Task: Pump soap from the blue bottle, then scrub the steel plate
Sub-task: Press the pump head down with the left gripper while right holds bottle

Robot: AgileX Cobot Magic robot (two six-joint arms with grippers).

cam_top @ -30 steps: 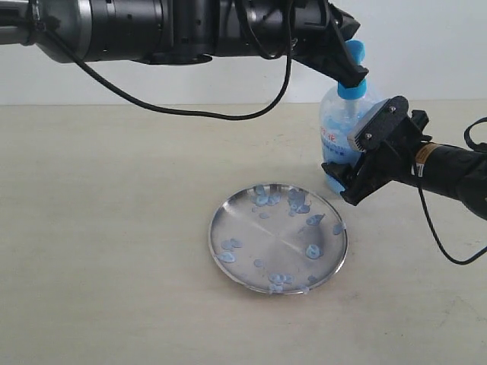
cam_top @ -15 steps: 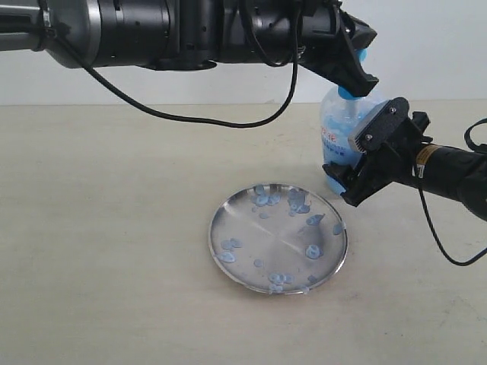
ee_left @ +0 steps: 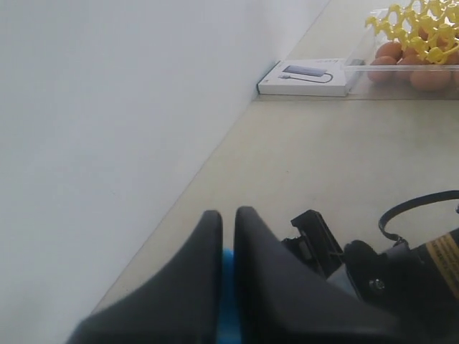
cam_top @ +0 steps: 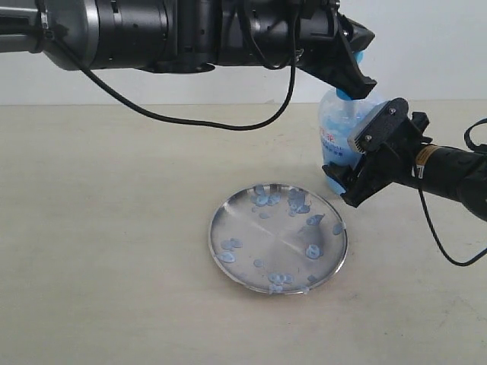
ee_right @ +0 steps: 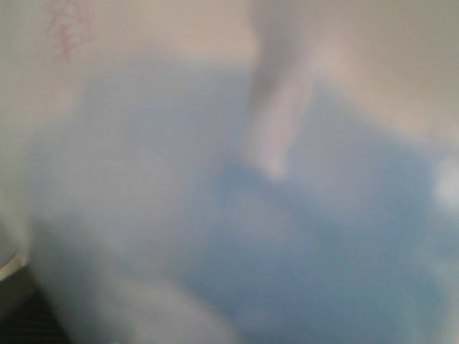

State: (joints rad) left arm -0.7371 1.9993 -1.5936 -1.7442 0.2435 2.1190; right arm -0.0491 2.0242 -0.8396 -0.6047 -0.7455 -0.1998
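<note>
Beige table (cam_top: 114,228): steel plate (cam_top: 278,237) lower centre, blue bottle (cam_top: 335,125) upright, upper right, just behind it. Flat white box (ee_left: 305,77) against the wall, clear container (ee_left: 409,68) just beside.

No legible text anywhere. The blue bottle (cam_top: 335,115) has a small label (cam_top: 329,138) with red print, too small to read in the exterior view; right wrist view shows red marks (ee_right: 64,32) on the bottle, just blur, no characters resolvable. The yellow sticker (cam_top: 420,155) on the right arm (cam_top: 456,172) carries dark markings, unreadable in both exterior and left wrist views. The white box (ee_left: 305,77) on the tabletop (ee_left: 323,158) by the wall (ee_left: 107,107) has a printed picture of a cable-like item, no wording I can make out
</note>
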